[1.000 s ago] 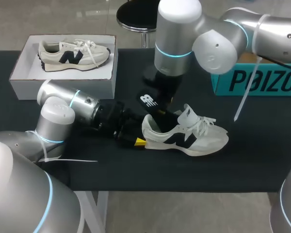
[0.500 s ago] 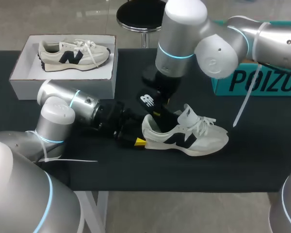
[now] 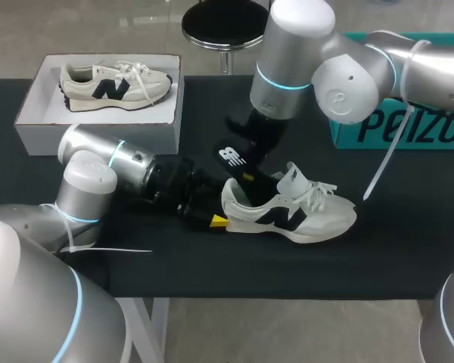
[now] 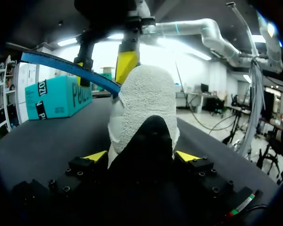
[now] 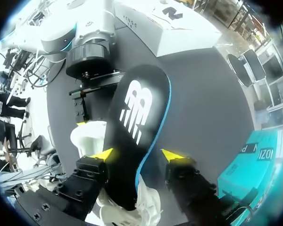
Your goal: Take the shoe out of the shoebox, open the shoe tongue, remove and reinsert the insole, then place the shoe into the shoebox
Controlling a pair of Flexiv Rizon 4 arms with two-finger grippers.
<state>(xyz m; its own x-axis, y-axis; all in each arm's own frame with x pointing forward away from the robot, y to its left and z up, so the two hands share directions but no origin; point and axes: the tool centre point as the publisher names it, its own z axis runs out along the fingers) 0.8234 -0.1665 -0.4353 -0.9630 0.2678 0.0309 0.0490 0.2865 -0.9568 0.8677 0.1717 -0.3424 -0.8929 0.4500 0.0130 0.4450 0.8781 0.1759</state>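
A white sneaker (image 3: pixel 303 215) with a dark logo lies on the black table, toe to the right. My left gripper (image 3: pixel 216 215) is shut on its heel, which sits between the yellow tips (image 4: pixel 141 156). A black insole (image 3: pixel 231 157) with a white logo and blue underside (image 4: pixel 70 68) slants up out of the sneaker's opening, its front end inside. My right gripper (image 3: pixel 248 170) comes down from above and is shut on the insole (image 5: pixel 137 108) across its width, just above the shoe's collar (image 5: pixel 87 139).
The white shoebox (image 3: pixel 30 113) stands at the back left with a second matching sneaker (image 3: pixel 113 83) in it. A teal box (image 3: pixel 397 128) sits at the back right. A thin white cable tie (image 3: pixel 378 162) hangs from my right arm.
My right arm has swung a little to the right above the shoe while the insole stayed almost in place. The left arm and sneaker have not moved.
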